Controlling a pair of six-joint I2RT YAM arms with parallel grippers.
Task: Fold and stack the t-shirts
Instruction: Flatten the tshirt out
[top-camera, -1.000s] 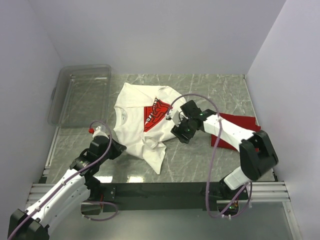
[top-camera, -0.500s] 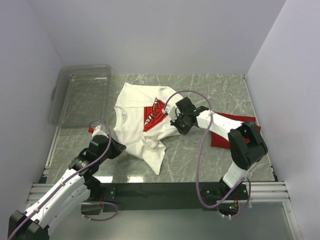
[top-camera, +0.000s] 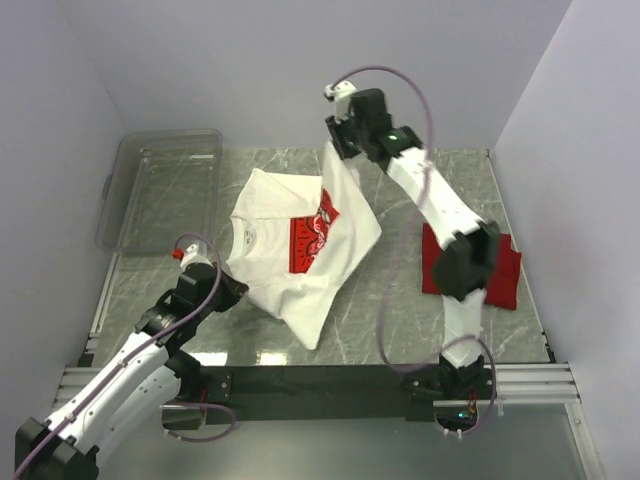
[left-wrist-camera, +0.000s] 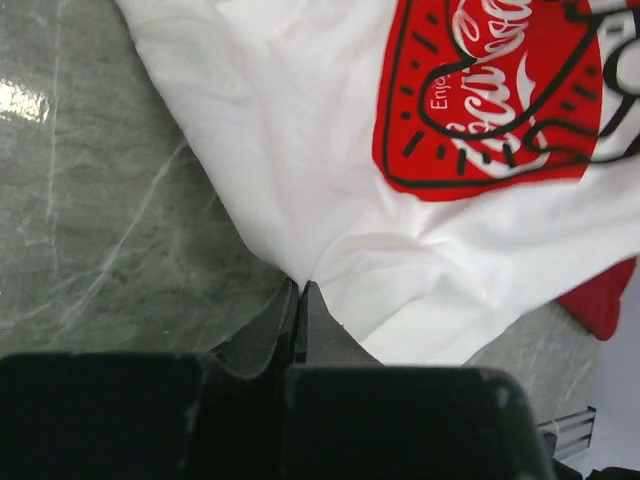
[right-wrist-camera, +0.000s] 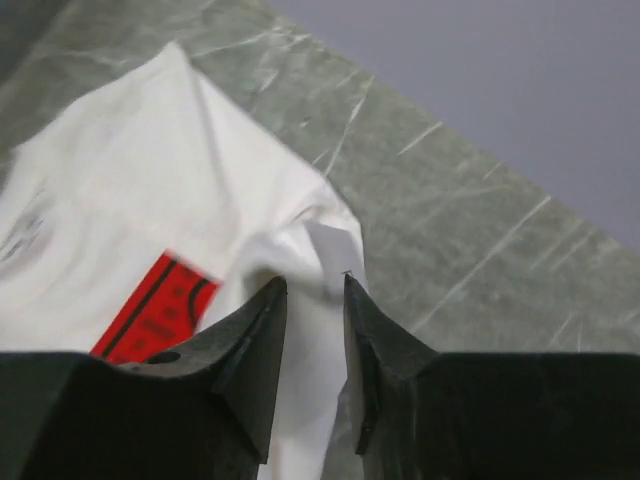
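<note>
Grey marbled stone makes up your desk (top-camera: 400, 330), boxed in by pale walls, with a clear bin (top-camera: 165, 150) at the back left corner.

The white t-shirt (top-camera: 290, 270) lies mid-desk and is gripped from one side. Your right pincer (top-camera: 340, 140) is opening and has just let go of one of its corners high above the back of the desk, with the cloth still raised in a slanted sheet. Your left pincer (top-camera: 228, 290) is clamped on the near-left edge, low by the desk. In the left wrist view the fabric gathers to a point at its closed tips.

The red t-shirt (top-camera: 500, 270) lies flat on the right side, well apart from the white one and partly behind the right arm. It looks like a compact rectangle, so I judge it already folded. The white one is not yet folded, and nothing is stacked, so most of the work is left.

The red chest print (left-wrist-camera: 490, 90) carries white Coca-Cola script with a small "Enjoy" beside it, both only partly legible. A neck label (top-camera: 245, 232) is too small to read.
</note>
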